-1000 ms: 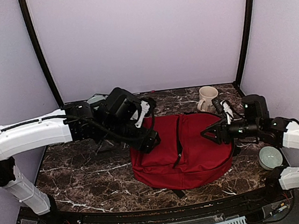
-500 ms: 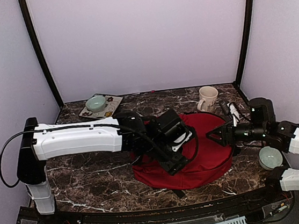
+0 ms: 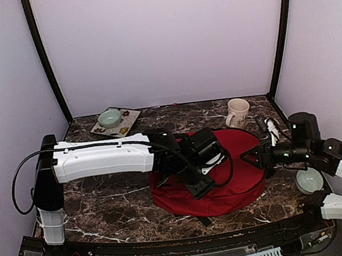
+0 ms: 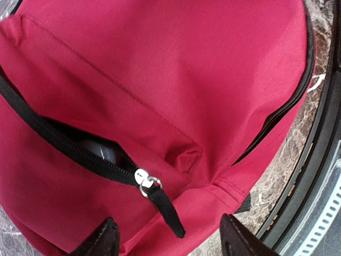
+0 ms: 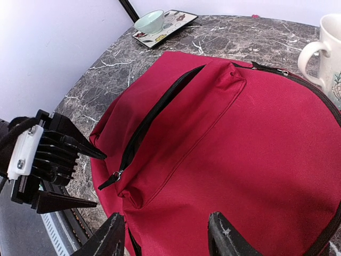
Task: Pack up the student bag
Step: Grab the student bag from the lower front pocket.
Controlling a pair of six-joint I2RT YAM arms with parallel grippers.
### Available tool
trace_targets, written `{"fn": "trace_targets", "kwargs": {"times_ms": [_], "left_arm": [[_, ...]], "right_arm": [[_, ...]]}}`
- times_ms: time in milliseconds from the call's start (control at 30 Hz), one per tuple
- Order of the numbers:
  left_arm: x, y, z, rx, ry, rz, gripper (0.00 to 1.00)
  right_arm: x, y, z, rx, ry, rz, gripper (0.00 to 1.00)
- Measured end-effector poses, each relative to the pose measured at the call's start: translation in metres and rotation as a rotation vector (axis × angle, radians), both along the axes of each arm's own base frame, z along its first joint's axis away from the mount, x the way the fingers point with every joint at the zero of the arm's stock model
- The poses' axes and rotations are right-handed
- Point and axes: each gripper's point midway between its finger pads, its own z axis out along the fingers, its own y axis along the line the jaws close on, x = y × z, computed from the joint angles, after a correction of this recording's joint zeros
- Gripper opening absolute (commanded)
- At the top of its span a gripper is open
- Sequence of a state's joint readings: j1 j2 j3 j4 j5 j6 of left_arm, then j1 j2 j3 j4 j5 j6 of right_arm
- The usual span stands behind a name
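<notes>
At 10 o'clock on the desk [image 3: 98,192], a tray [image 3: 130,119] carrying a pale bowl [image 3: 110,117], well apart from the work. Next, reaching in from 9 o'clock, the left fingers [image 4: 101,241]: spread, pinching nothing, poised low over the student bag [image 3: 244,181]. Lying flat a little toward 3 o'clock of the desk's middle, that bag, front pocket up. Worth fixing on the zip pull [image 4: 145,181]: in the left wrist view, ahead at 12 o'clock of the left fingers, near but not touching, a shade closer to the left-hand one, black tab [image 4: 166,210] trailing toward 5 o'clock. Running off from the pull toward 10 o'clock there, the pocket zip [image 4: 58,140], open and gaping over something dark, too dim to name. Seen from the right wrist, the same zip laid 1 o'clock to 7 o'clock, pull at the 7 o'clock end, just at 3 o'clock of the left fingers. Farther right, at the bag's 3 o'clock rim, the right fingers [image 5: 113,234]: also spread and holding nothing; cannot tell whether resting on the fabric. Beyond, a mug [image 3: 238,111] at 1 o'clock and a second bowl [image 3: 308,180] at 4 o'clock. Judged nearer the pull by far: the left arm. Probably calls for nipping the tab crosswise, then drawing along the zip's long axis, not across it.
</notes>
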State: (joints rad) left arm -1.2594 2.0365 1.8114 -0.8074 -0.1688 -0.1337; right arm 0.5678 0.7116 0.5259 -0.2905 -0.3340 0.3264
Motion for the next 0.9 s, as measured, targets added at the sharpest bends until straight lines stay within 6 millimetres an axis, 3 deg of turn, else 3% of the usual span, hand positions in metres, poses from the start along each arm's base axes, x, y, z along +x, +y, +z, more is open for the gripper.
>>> {"fn": "trace_targets", "kwargs": {"times_ms": [233, 433, 733, 833, 900], "left_arm": [[0.0, 0.011, -0.006, 0.052, 0.001, 0.012, 0.55], [-0.002, 0.016, -0.011, 0.072, 0.009, 0.016, 0.54], [-0.002, 0.015, -0.022, 0.092, 0.02, 0.014, 0.5], [-0.003, 0.015, -0.026, 0.101, 0.023, 0.013, 0.42], [-0.002, 0.015, -0.028, 0.105, 0.024, 0.014, 0.29]], "right_arm": [[-0.002, -0.001, -0.001, -0.003, 0.004, -0.001, 0.54], [0.001, 0.001, -0.015, -0.034, 0.052, 0.0, 0.54], [0.001, 0.002, -0.018, -0.039, 0.059, 0.005, 0.54], [0.001, 0.003, -0.019, -0.041, 0.063, 0.005, 0.54], [0.001, 0.003, -0.02, -0.045, 0.068, 0.005, 0.54]]}}
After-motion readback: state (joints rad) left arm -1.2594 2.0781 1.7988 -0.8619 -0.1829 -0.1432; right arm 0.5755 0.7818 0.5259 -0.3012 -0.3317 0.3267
